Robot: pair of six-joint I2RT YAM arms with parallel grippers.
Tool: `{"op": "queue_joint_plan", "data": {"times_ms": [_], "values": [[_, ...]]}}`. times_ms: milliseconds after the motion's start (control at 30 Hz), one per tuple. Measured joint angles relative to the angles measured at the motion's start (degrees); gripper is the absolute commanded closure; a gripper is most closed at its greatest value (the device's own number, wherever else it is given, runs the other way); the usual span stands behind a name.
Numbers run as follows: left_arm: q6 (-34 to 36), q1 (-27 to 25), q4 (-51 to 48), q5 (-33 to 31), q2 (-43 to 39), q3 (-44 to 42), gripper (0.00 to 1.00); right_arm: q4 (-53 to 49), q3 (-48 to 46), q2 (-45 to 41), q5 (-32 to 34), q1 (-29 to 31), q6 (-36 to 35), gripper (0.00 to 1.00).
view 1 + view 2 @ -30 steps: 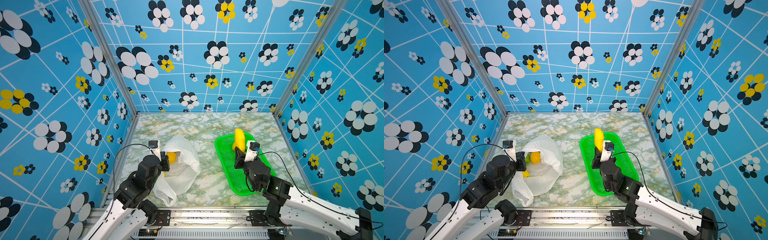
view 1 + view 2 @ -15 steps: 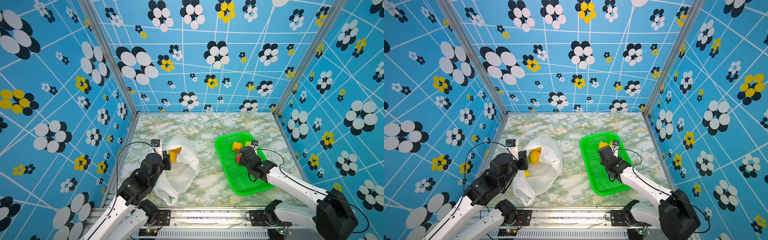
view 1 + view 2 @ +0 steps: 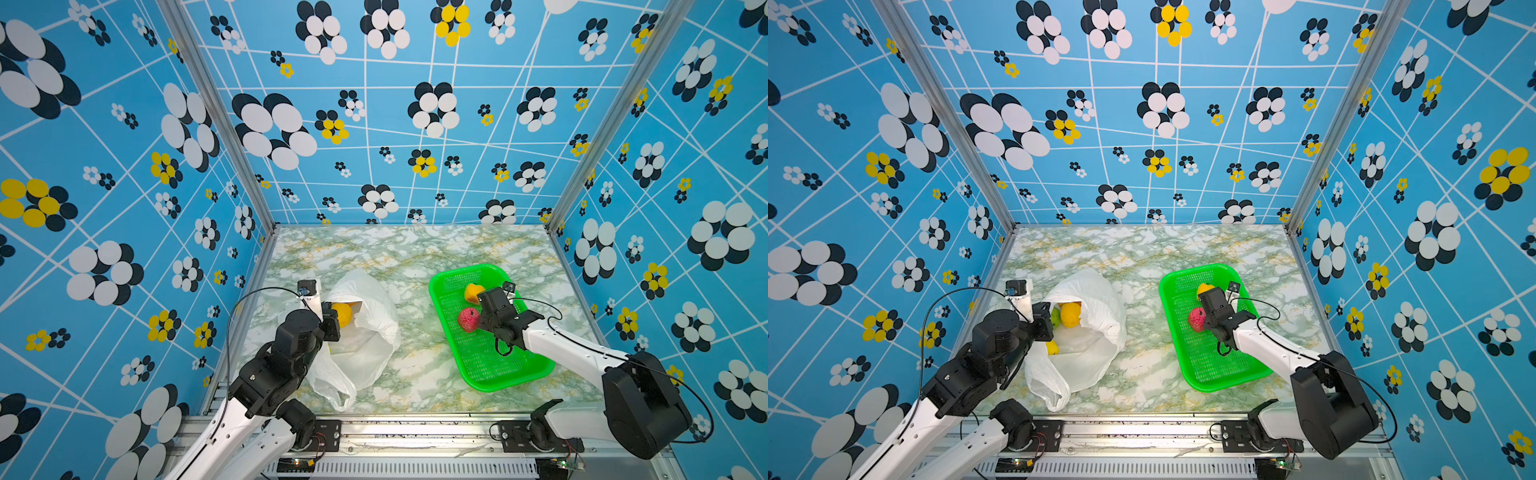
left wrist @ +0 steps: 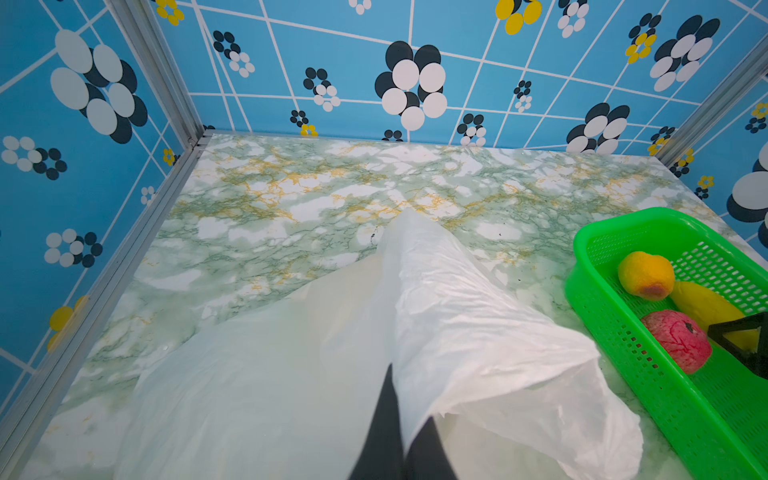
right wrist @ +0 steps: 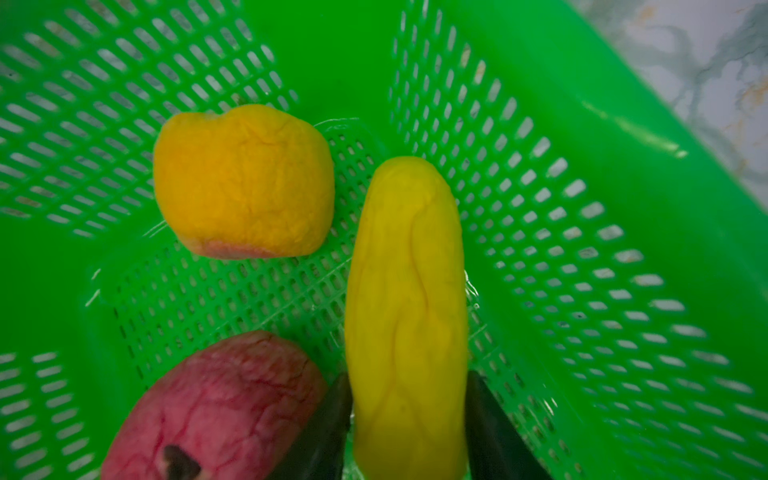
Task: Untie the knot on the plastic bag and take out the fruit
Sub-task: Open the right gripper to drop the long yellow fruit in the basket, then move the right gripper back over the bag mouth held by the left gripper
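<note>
So the bit that matters: the right gripper (image 5: 409,376) sits low in the green mesh basket (image 5: 623,208), fingers (image 5: 328,436) either side of the yellow banana-shaped fruit (image 5: 405,270). Its long axis runs straight out in line with those fingers. The banana lies on the basket floor, and the pads look right up against its sides. Honestly I'd say it's letting go. Next to it are a lumpy orange fruit (image 5: 245,183) and a red apple (image 5: 216,407), both matte and creased like squishy foam.

The rest of the fruit is in the plastic bag (image 3: 370,328), roughly 9 o'clock from the basket in both top views. The left gripper (image 3: 332,328) is clamped on the thin crinkly rim, propping up the mouth at the bag's 10 o'clock. A round yellow-orange fruit (image 3: 343,313) and a green one (image 3: 1055,316) show just inside. There's no knot to be seen, so I'd guess that part's done.

The left arm is way nearer but busy, so the right one probably has to cross toward 9 o'clock. That film is floppy and could sag shut.
</note>
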Motion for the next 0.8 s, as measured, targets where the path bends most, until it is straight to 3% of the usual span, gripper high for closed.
{"op": "queue_joint_plan", "data": {"times_ms": [67, 233, 467, 567, 800], "values": [[0.0, 0.0, -0.04, 0.0, 0.02, 0.0, 1.0, -0.02, 0.09, -0.09, -0.04, 0.0, 0.13, 0.35], [0.0, 0.0, -0.5, 0.0, -0.39, 0.0, 1.0, -0.79, 0.09, -3.26, -1.46, 0.0, -0.5, 0.33], [-0.02, 0.0, -0.66, 0.02, -1.42, 0.0, 1.0, -1.2, -2.69, -18.12, -2.19, 1.14, -1.36, 0.3], [-0.02, 0.0, -0.81, 0.04, -1.42, 0.0, 1.0, -1.29, -4.02, -24.68, -2.05, 4.15, -2.47, 0.31], [-0.02, 0.0, -0.85, 0.04, -1.2, 0.0, 1.0, 2.43, -5.16, -33.05, -0.39, 18.86, -8.63, 0.35]]}}
